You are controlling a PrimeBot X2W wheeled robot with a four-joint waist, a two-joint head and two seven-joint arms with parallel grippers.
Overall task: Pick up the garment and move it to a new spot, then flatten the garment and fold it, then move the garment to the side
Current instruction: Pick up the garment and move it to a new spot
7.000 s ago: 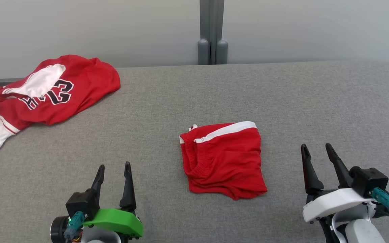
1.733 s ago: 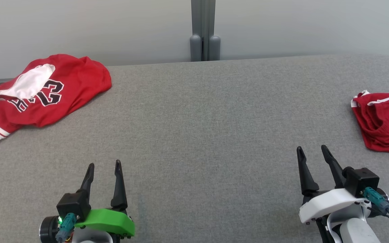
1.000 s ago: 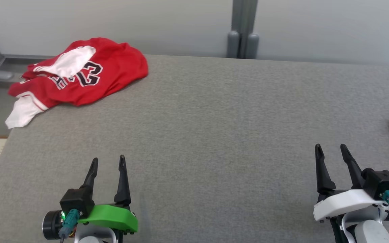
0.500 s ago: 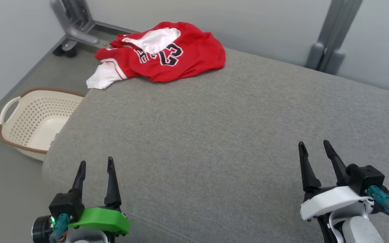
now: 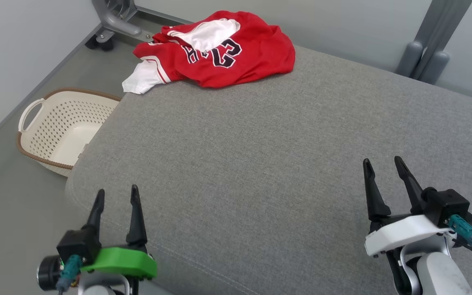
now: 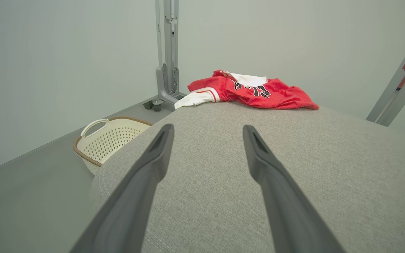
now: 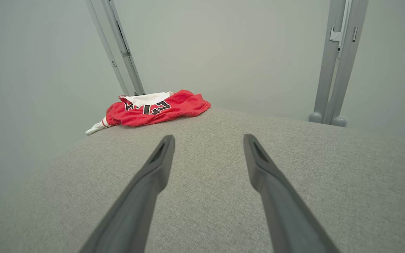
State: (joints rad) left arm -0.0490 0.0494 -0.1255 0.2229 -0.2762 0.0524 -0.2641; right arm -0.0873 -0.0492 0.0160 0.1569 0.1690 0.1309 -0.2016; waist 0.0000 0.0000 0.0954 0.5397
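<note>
Nearby, basket (image 5: 41, 135) sits beside mattress (image 5: 260, 164); jersey (image 5: 260, 61) beyond.

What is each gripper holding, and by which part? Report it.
Nothing held: left gripper and right gripper both stand open and empty, far from the crumpled red jersey.

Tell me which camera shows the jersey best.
The head view: it looks down on the jersey, large, with its number legible. Both wrist views catch it from a low angle, small and far off, a flattened red heap.

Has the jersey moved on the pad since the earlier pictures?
No. The jersey still lies at the pad's far left corner; only the camera turned.
</note>
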